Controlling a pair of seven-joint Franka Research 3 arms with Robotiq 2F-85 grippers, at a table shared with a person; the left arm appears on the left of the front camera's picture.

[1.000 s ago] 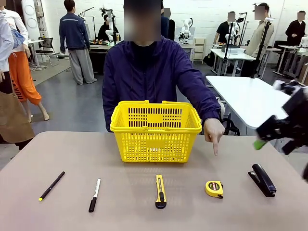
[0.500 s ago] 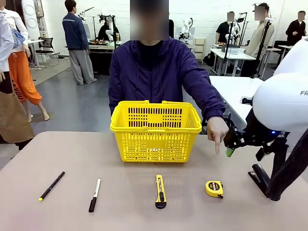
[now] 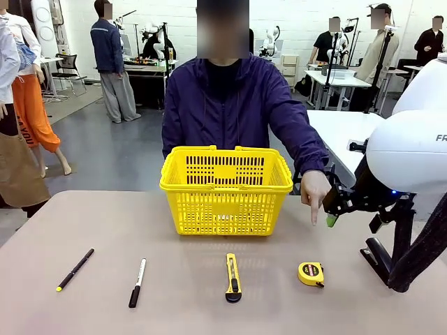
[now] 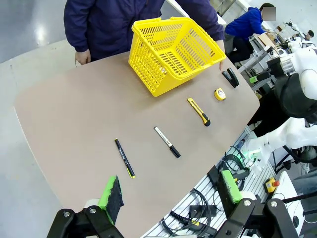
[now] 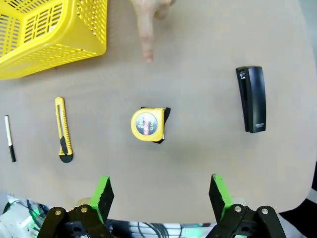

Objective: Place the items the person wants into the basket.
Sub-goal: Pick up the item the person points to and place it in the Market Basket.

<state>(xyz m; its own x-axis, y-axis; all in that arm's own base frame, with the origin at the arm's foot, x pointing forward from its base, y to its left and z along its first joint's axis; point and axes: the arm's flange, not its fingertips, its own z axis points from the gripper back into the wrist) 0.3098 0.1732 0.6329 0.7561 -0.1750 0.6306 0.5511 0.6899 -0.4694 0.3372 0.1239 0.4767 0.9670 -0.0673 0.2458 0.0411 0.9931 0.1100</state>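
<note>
Overhead, left gripper [image 4: 168, 178]: green pads spread wide apart, hanging above the table's near edge.
Pen [image 4: 125, 157]: on the table just beyond the left fingers, marker [image 4: 167, 142] a little past it.
Basket [image 4: 148, 69]: far beyond those fingers, in front of the person.
Right gripper [image 5: 159, 179]: fingers parted, gripping nothing.
Tape measure [image 5: 147, 124]: straight ahead, between the lines of the right fingers.
Person's hand [image 5: 148, 29]: forefinger pointing down, beyond the tape measure.
</note>
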